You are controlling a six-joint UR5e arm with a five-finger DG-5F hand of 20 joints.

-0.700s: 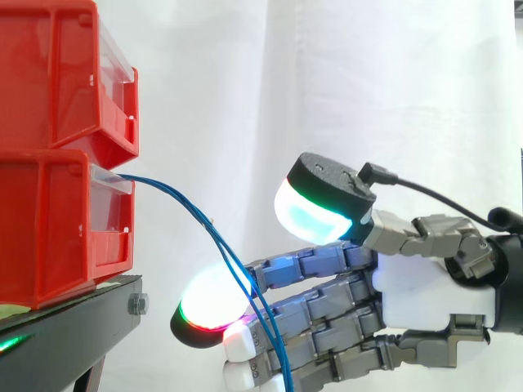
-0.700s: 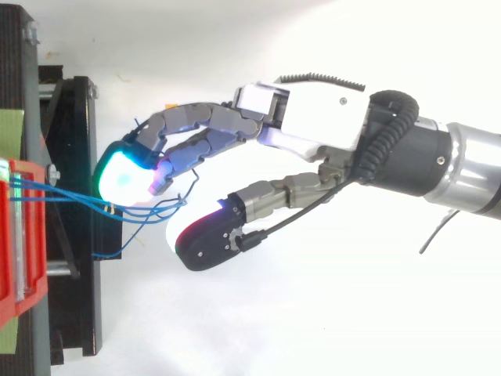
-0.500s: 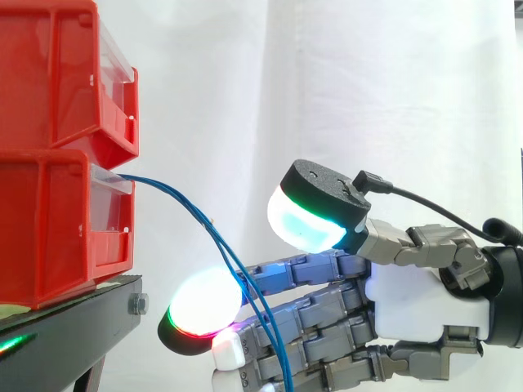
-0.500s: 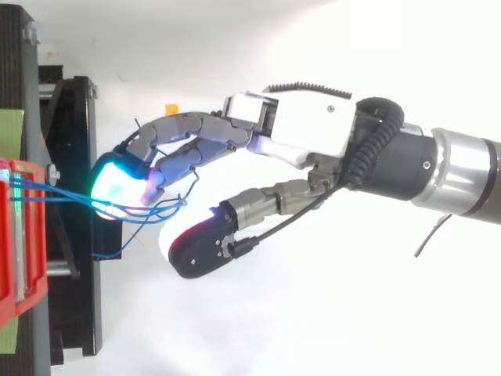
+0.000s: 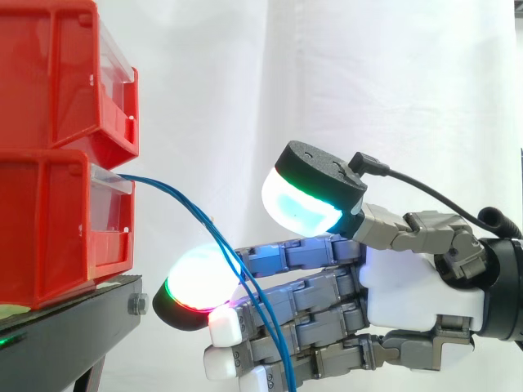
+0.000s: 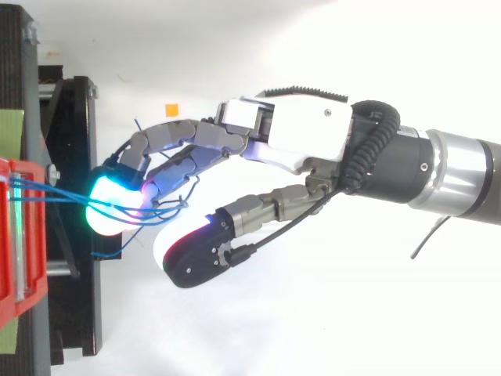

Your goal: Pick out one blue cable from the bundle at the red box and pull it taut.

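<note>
— Reaching toward the red box (image 5: 65,220), the hand (image 5: 417,286) looks wide to me: fingers (image 5: 302,255) stretched out toward the box, thumb (image 5: 306,204) lifted well clear above them. Does it hold anything?

— Nothing that I can see. The blue cables (image 5: 155,181) leave the front of the red box, sag away from it and run down across the fingers. No pad pinches them.

— So the step in hand is singling one out?

— I judge so, and that is where it may go wrong. The strands run close together as they leave the box. From above they loop and cross a little way off it, between fingers and thumb. If the thumb comes down there, it may well catch two or all of them instead of one.

— And if it catches only one?

— Then comes the pull. The pads are thick and rounded and the cable is thin, so a weak pinch could let it slip through as the hand draws away from the box. A hard tug might instead drag the cable out of the box, or shift the box on its black stand (image 5: 73,314). I cannot tell how the ends are fastened inside.

— Anything else?

— A loose strand could snag round a finger and get dragged away from the box too.
</note>
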